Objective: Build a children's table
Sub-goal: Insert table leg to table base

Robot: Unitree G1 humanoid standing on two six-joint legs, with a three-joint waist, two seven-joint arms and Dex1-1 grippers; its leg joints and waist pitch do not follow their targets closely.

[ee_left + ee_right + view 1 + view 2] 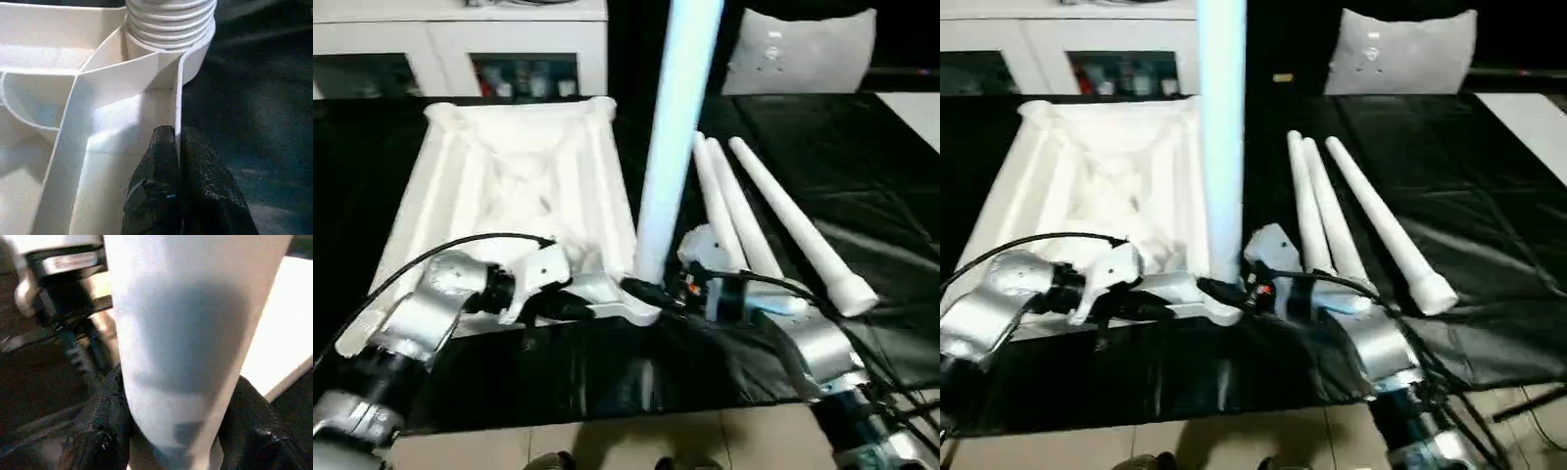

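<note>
The children's table top [509, 186] lies upside down, white, ribs facing up. One white leg [671, 127] stands upright in its near right corner socket [190, 63]; the leg's ribbed collar [171, 19] sits in that socket. My right gripper [176, 431] is shut on this leg low down, a black finger [102, 421] on each side. My left gripper [177, 134] is shut on the top's thin side rim [176, 98] just beside that corner. Three more legs [744, 211] lie side by side right of the top.
A black sheet [862, 166] covers the work surface, whose front edge meets tiled floor [607, 441]. A white cabinet [460, 49] and a grey cushion [798, 49] stand behind. A black cable [440, 250] arcs over my left forearm.
</note>
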